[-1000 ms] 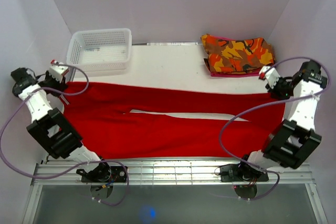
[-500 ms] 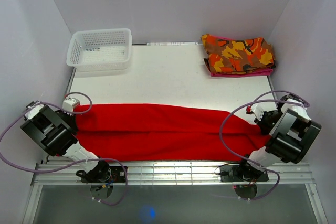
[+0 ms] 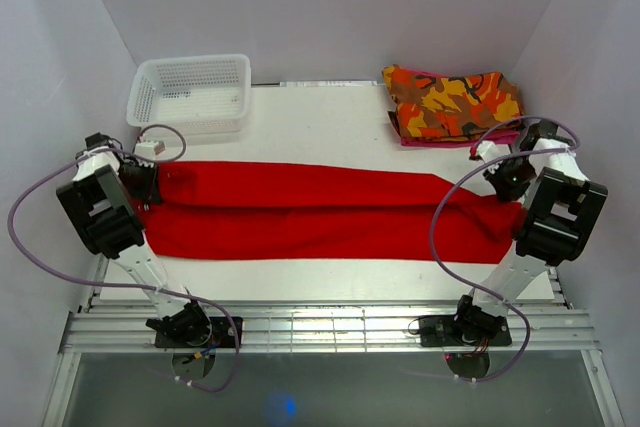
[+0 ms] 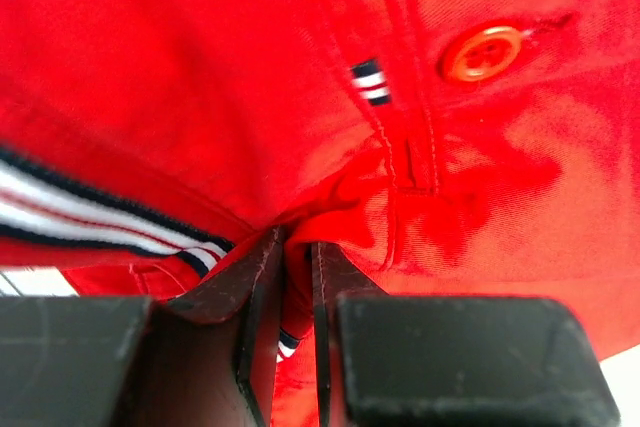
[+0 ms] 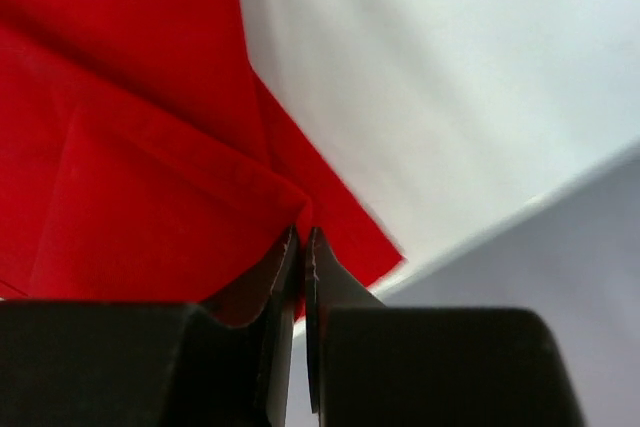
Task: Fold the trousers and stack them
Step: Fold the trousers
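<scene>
Top view: one pair of red trousers, folded lengthwise, is stretched between the left end effector and the right end effector. One basket sits beyond the left, one camouflage garment beyond the right. The cloth lies farther up the counter than half a second ago.

Left wrist: the left end effector is pinched on the waistband, below the button.

Right wrist: the right end effector is clamped on a trousers hem corner.
</scene>
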Motion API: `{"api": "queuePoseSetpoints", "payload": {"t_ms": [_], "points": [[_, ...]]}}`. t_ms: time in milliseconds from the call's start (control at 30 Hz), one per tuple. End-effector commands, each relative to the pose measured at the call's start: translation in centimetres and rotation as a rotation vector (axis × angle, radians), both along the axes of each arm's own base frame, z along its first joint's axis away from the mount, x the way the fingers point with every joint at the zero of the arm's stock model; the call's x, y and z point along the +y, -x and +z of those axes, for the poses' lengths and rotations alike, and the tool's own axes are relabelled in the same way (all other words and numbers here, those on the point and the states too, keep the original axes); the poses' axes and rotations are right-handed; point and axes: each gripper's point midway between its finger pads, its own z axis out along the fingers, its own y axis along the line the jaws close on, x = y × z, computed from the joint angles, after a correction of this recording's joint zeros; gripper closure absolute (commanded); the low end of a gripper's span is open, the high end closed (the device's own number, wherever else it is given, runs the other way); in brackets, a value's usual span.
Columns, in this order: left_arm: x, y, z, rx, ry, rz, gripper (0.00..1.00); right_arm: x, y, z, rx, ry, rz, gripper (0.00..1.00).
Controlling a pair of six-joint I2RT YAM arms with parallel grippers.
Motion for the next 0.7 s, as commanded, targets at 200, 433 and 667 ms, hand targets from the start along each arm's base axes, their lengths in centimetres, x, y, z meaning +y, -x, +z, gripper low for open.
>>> {"api": "queuePoseSetpoints", "payload": {"t_ms": [200,433,667], "points": [[5.1,-11.9,8.5,-0.336,-0.055,0.081,1.0,-2.4,-6.0,8.7,-0.251,0.073,-0.008,0.92],[6.3,-14.1,20.3,-0.642,-0.079,0.065,1.0,-3.5,-6.2,13.8,-0.395,0.085,0.011,0.92],[7.1,-8.4,19.2,-0.616,-0.122,-0.046,1.0,-4.0,0.3,12.4,-0.36,0.133,0.098,0.92]]}}
